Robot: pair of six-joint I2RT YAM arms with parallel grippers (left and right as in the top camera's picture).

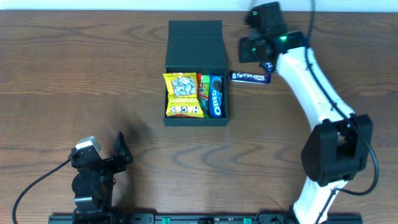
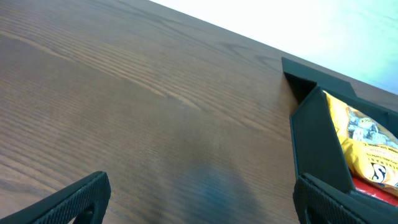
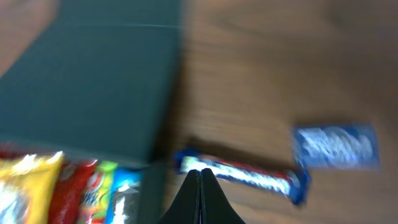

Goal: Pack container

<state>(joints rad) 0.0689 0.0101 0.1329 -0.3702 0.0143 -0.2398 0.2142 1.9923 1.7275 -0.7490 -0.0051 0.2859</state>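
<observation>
We see the container [image 1: 194, 43], a dark green, matte, roughly square box, sitting flat on the table [image 1: 74, 74] toward its far middle. Its hinged lid lies folded open on the far side, and snack packets [image 1: 185, 94] fill the inside.

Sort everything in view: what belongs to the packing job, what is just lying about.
Job: container; yellow packet and Oreo pack inside it; Dairy Milk bar and small blue packet outside, probably next; right gripper.
Lying about: only the left gripper, open, away from the container.
</observation>
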